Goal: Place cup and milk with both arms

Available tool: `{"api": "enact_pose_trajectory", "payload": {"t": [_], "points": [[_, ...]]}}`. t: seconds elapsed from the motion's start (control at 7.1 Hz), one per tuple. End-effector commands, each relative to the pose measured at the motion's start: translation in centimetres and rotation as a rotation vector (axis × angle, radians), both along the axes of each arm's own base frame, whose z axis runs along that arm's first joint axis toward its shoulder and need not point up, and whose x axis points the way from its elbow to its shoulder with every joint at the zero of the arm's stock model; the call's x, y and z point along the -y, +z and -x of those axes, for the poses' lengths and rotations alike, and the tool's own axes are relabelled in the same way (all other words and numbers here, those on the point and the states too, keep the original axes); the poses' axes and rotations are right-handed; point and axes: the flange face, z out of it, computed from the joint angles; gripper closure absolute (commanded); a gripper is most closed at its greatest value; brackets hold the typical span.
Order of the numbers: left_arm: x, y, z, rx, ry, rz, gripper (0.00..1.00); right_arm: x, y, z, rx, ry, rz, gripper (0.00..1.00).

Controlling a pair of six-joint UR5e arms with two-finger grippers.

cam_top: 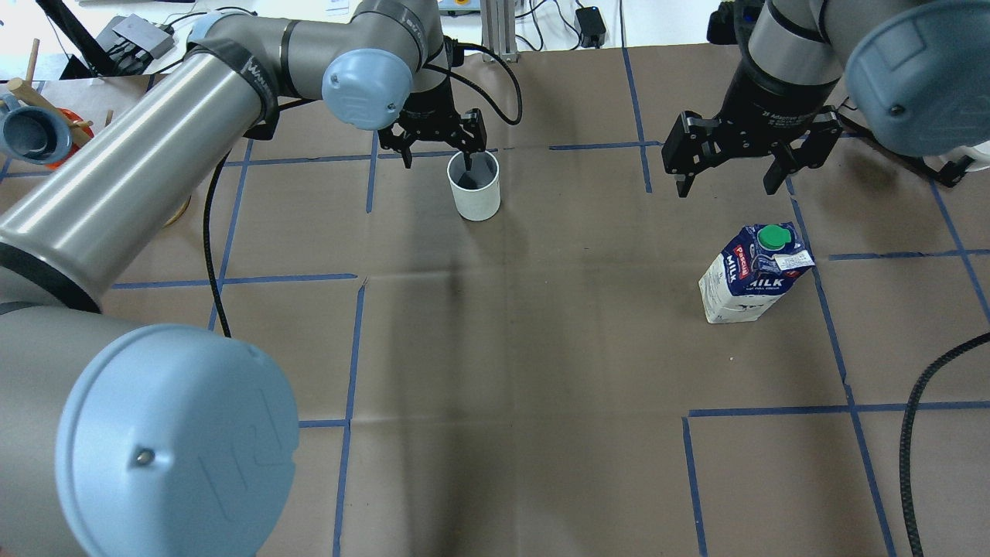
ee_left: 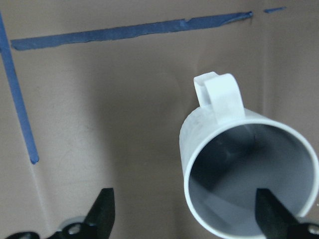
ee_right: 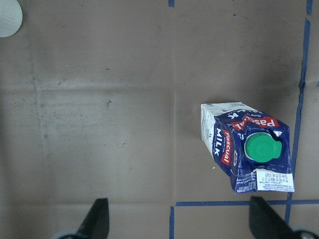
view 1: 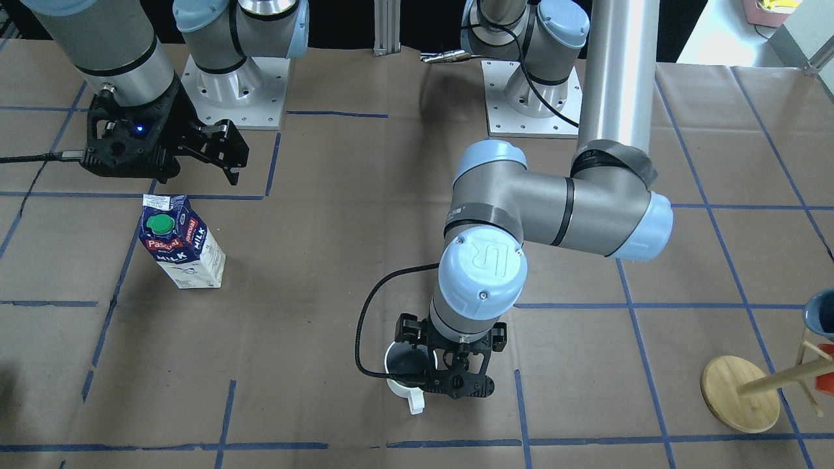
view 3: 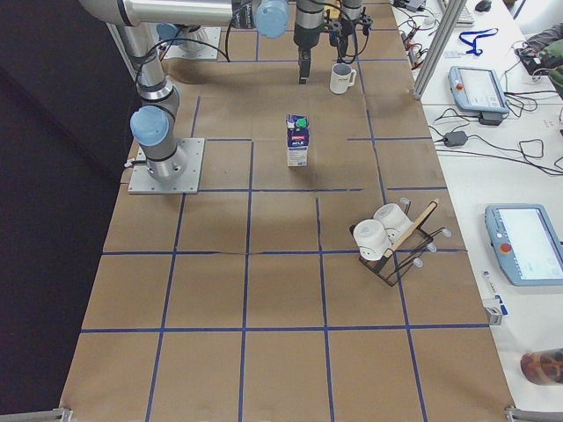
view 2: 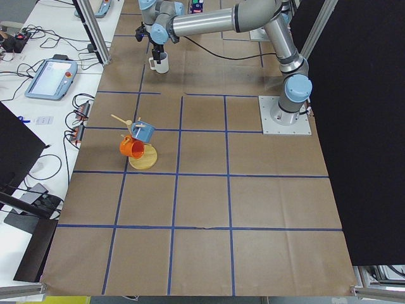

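The white cup (cam_top: 474, 189) stands upright on the paper-covered table, its handle (view 1: 416, 402) pointing away from the robot. My left gripper (cam_top: 438, 158) is open and low over it. In the left wrist view one fingertip (ee_left: 271, 214) is above the cup's opening and the other (ee_left: 102, 209) is outside, well clear of its wall. The milk (cam_top: 754, 271) stands upright on my right side. My right gripper (cam_top: 727, 166) is open and empty, above the table and to the left of the carton. The right wrist view shows the milk (ee_right: 244, 147) off to the right of the open fingers.
A wooden mug tree (view 1: 739, 394) with a blue mug (view 1: 821, 312) and an orange one stands at the table's left end. A rack with white mugs (view 3: 387, 233) stands at the right end. The arm base plates (view 1: 234, 91) are at the robot's edge. Blue tape lines grid the paper.
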Motion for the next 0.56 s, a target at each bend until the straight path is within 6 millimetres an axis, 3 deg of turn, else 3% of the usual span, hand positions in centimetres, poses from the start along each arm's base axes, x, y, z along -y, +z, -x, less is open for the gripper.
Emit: {"api": "enact_pose_trajectory", "payload": {"t": [0.0, 0.14, 0.28, 0.42], "points": [[-3.0, 6.6, -1.8, 0.017, -0.026, 0.014, 0.00, 0.1, -0.1, 0.0, -0.001, 0.002, -0.002, 0.00], [-4.8, 9.9, -3.6, 0.018, -0.028, 0.000, 0.00, 0.0, -0.5, 0.1, -0.001, 0.011, -0.009, 0.00], [-8.1, 12.8, -4.6, 0.019, -0.022, -0.019, 0.01, -0.3, -1.4, 1.2, -0.006, 0.092, -0.023, 0.00], [-11.5, 14.0, -6.5, 0.014, 0.001, -0.015, 0.01, -1.0, -1.3, 2.7, -0.018, 0.093, 0.014, 0.00]]}}
